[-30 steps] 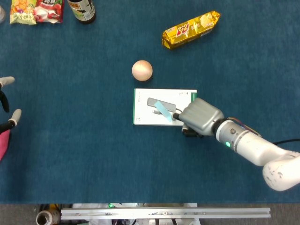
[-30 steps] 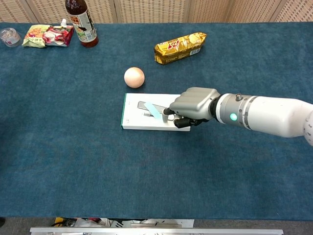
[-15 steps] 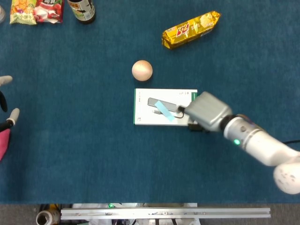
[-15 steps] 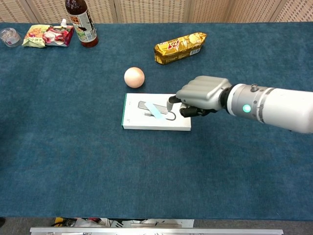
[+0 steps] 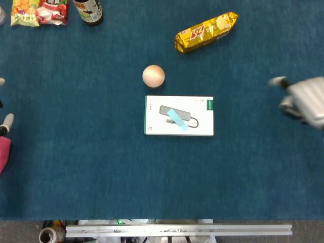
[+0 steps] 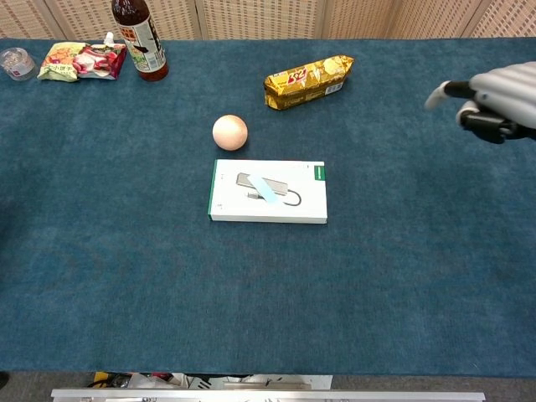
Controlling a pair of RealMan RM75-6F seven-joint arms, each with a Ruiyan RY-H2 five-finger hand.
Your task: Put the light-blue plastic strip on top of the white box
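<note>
On the flat white rectangular box lies your light-blue plastic strip; at three o'clock, your right hand hangs spread, empty; left hand's state unclear.

Peach ball; gold snack pack; bottle; candy bag.

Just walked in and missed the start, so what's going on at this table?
The light-blue plastic strip lies on top of the white box, with nothing holding it. The right hand is off at the table's right edge, away from the box, carrying nothing. Only the fingers of the left hand show at the left edge.
</note>
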